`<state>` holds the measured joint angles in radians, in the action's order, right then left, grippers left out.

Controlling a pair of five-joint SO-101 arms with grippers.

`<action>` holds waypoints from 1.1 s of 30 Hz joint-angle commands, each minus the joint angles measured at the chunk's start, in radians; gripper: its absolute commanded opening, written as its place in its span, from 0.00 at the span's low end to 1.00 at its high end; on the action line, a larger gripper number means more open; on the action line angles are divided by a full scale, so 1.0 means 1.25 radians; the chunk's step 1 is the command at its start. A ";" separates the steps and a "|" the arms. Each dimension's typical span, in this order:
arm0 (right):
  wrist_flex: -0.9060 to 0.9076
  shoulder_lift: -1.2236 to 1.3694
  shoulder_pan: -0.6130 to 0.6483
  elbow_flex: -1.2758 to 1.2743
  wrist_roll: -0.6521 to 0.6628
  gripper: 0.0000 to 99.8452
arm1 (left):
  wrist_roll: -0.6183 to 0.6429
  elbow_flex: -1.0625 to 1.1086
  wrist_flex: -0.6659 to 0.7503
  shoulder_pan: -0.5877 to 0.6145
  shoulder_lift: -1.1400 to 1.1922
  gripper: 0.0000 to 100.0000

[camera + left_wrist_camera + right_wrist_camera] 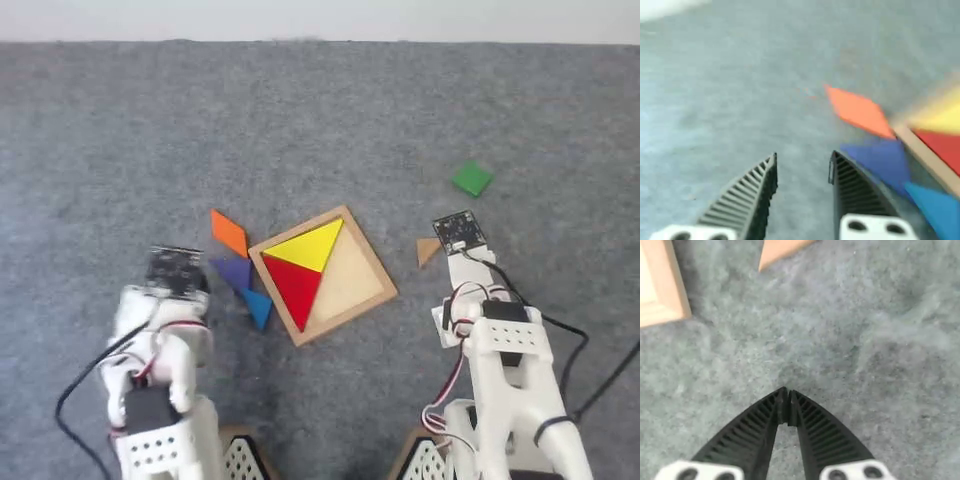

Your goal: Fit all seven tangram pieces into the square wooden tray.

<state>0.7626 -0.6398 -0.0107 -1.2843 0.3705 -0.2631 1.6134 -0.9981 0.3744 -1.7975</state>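
We find the left hand [803, 156] spread, the right hand [786, 390] pressed together, both empty. The tray [372, 292] holds a yellow triangle [310, 246] and a red triangle [294, 286]. The orange piece [229, 232] lies near it on the bench [120, 130]. We judge it light, stiff and thin: pinch opposite edges.

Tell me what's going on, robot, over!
Left claw open, empty. Right claw shut, empty. Tray holds yellow triangle, red triangle. Outside: orange piece, purple piece, blue piece, tan piece, green piece.

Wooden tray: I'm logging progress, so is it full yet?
Partly filled. Only the yellow triangle and red triangle lie inside the tray; the rest of its floor is bare wood.
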 commanded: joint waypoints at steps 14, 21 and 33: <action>-0.029 -0.033 0.008 -0.014 0.009 0.01 | 0.230 -0.850 -0.247 -0.107 1.000 0.16; -0.029 -0.033 0.008 -0.015 0.009 0.01 | 0.442 -1.038 -0.204 -0.206 1.354 0.17; -0.030 -0.033 0.008 -0.015 0.009 0.01 | 0.422 -1.067 -0.029 -0.259 1.637 0.17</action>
<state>0.7442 -0.6460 -0.0107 -1.3057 0.3705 0.2693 0.3322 -1.0748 0.0307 0.2325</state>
